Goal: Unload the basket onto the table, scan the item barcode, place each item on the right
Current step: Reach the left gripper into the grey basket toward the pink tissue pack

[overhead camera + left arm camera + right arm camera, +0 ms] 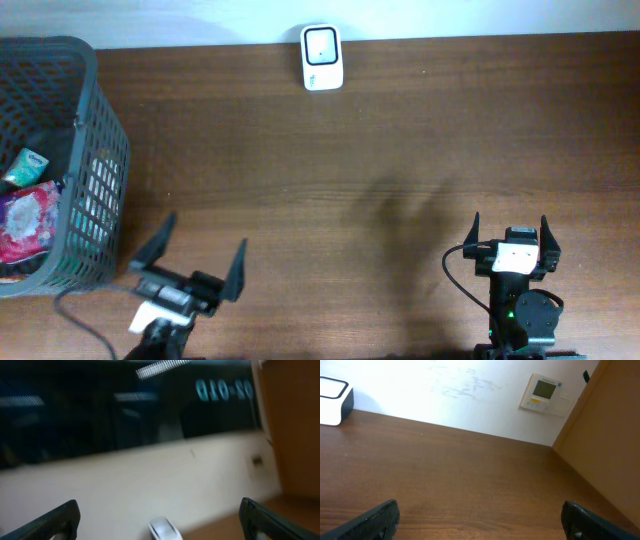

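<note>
Overhead has the pink packet (25,215) sitting in the grey basket (105,180), just left of the wide-open left pincer (206,231), far from the open right pincer (511,218).

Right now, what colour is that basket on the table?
The basket is dark grey, clearest in the overhead view.

Blurred frame: the left gripper (159,518) holds its dark fingers (57,521) wide apart at the near corners. A white scanner (164,531) peeks up between them, before a pale wall (125,480). Dark glass (100,415) lies beyond and a wood panel (295,425) stands at right.
</note>
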Robot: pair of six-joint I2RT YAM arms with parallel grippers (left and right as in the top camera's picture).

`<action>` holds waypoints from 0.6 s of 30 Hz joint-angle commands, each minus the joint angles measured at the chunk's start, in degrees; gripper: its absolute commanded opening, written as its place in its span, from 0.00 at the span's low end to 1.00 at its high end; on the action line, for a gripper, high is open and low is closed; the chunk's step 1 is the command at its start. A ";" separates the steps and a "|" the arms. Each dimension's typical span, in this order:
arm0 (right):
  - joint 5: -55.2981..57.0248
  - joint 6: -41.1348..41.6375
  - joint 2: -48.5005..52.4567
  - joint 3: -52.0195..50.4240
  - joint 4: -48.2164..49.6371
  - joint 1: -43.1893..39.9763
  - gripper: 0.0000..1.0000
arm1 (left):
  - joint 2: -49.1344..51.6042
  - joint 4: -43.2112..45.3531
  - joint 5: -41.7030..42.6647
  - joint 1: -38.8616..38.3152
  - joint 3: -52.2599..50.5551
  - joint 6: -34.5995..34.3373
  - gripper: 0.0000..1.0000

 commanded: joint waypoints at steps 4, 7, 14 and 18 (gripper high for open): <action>0.90 0.02 -0.17 -0.52 -0.09 0.13 0.98 | 16.52 -11.26 -16.52 -0.04 27.23 2.67 0.99; 0.87 0.02 -0.20 -0.52 -0.09 0.13 0.98 | 23.54 -11.30 -7.67 -0.04 29.90 4.02 0.99; 0.87 0.02 -0.20 -0.52 -0.07 0.13 0.98 | 49.11 -49.09 -18.29 -0.04 66.12 4.00 0.99; 0.87 0.02 -0.17 -0.52 -0.07 0.13 0.98 | 55.95 -53.22 -22.91 0.09 70.58 2.69 0.99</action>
